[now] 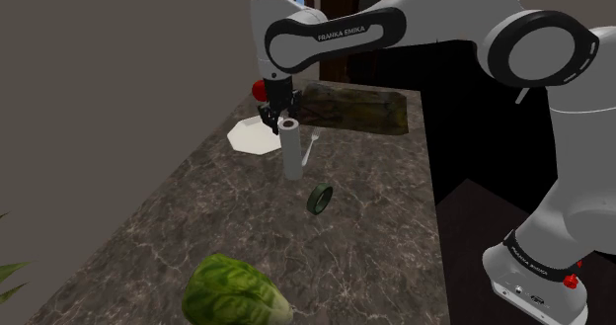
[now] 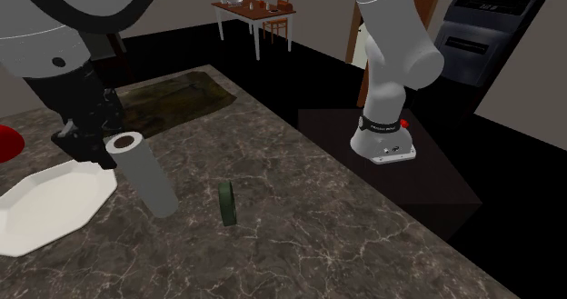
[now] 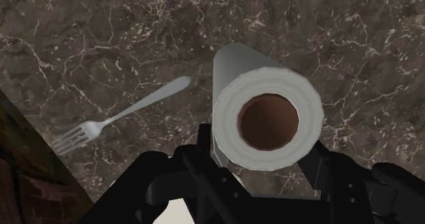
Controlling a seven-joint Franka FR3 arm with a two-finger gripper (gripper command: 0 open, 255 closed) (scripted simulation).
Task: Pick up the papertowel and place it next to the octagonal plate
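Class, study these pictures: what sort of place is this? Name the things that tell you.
Probably a home kitchen: a dark veined stone-look countertop carries a silver fork and a white octagonal plate, and a wooden dining table stands beyond.

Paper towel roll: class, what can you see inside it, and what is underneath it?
Inside the paper towel roll is a hollow brown core. Beneath it lies the dark marbled countertop; the roll's own body hides its base and the patch below.

We saw a home kitchen: a dark veined tabletop (image 1: 375,234) with a fork (image 3: 129,111) and a white plate (image 2: 50,206), and a dining table (image 2: 257,9) behind.
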